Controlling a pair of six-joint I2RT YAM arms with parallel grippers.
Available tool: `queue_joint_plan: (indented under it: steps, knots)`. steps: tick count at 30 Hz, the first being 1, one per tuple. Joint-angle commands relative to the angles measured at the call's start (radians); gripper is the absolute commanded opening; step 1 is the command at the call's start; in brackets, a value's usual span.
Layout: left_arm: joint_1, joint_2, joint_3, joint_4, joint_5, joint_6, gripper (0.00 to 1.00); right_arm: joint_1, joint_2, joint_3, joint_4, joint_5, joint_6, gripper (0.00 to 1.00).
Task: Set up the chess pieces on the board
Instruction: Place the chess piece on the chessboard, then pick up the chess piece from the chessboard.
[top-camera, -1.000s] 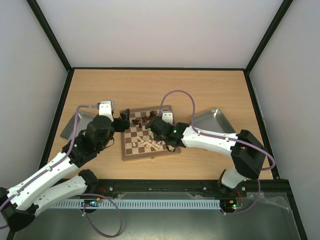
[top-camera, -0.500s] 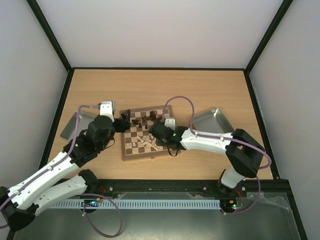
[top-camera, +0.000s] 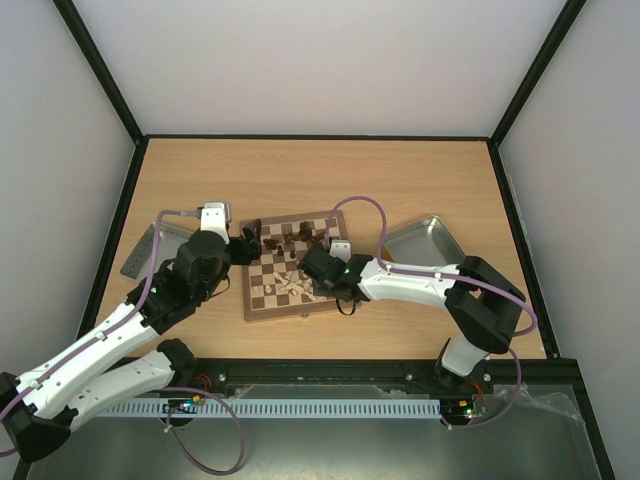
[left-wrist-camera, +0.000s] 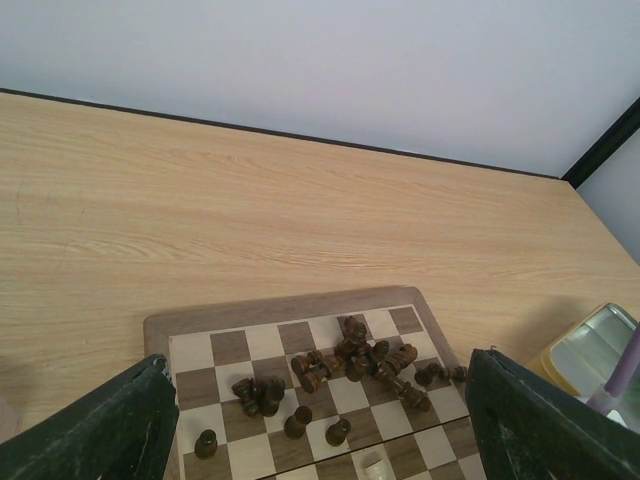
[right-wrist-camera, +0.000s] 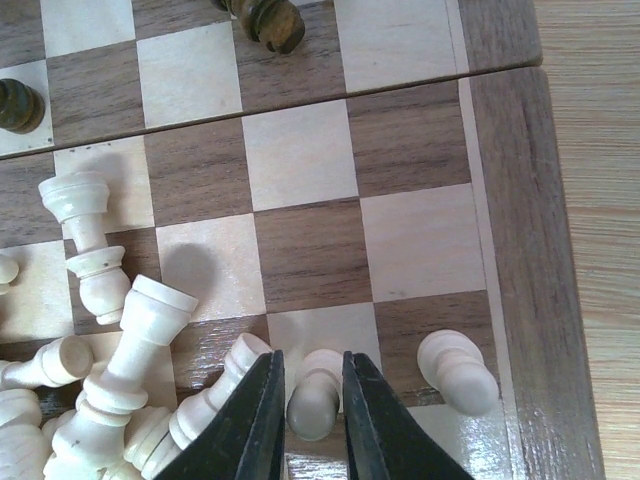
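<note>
Square wooden board (top-camera: 252, 300), checkered dark-brown and cream, brown border.

Left gripper (top-camera: 250, 240) at the board's far-left corner, jaws wide apart and empty (unmoved).

Right gripper (right-wrist-camera: 312, 360) has shifted slightly, over the board's near-right squares. Its jaws closely flank an upright small cream wooden pawn (right-wrist-camera: 312, 400); cannot tell whether they pinch it.

Dark-brown wooden pieces (left-wrist-camera: 365, 360) are clustered on the far rows.

On the table (top-camera: 300, 175) lie the board (top-camera: 268, 282), left tray (top-camera: 138, 262) and right tray (top-camera: 420, 245).
</note>
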Motion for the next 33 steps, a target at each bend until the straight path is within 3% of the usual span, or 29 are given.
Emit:
queue_joint_plan:
  steps: [1,8,16,24,33]
  knots:
    - [0.0,-0.004,-0.013,0.01,-0.009,-0.009,0.81,0.005,0.001,0.006,-0.011,0.017,0.011,0.19]
    - [0.0,0.0,-0.011,0.014,0.0,-0.012,0.81,0.005,-0.073,0.009,-0.037,0.033,0.021,0.3]
    - [0.0,-0.009,-0.016,0.008,0.017,-0.04,0.81,0.005,-0.124,-0.02,0.058,-0.079,-0.032,0.31]
    - [0.0,-0.021,-0.014,-0.001,0.017,-0.055,0.81,0.029,-0.067,-0.009,0.156,-0.181,-0.055,0.33]
    - [0.0,-0.022,-0.017,-0.007,0.014,-0.061,0.81,0.035,-0.057,-0.06,0.246,-0.256,0.031,0.33]
